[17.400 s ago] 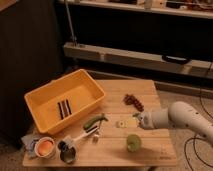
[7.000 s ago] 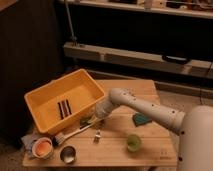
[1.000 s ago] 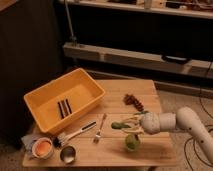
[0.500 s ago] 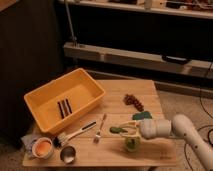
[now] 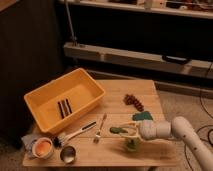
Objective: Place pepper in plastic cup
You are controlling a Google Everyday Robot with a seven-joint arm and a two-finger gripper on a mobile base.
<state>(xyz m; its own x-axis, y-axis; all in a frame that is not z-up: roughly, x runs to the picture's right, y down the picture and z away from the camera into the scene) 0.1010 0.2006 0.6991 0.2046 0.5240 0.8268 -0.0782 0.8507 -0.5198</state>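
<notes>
My gripper hovers over the front right of the wooden table, reaching in from the right. It is shut on the pepper, a slim green piece sticking out to the left of the fingers. Directly below sits the plastic cup, small and light yellow-green, with its upper rim partly hidden by the gripper. The pepper's free end lies just left of and above the cup's rim.
A teal sponge lies behind the gripper, with dark grapes farther back. A yellow bin fills the left. A fork, a brush, a metal cup and a white cup with orange inside sit front left.
The arm has sunk lower, and the gripper with the pepper has come down slightly toward the plastic cup. Nothing else on the table has moved.
</notes>
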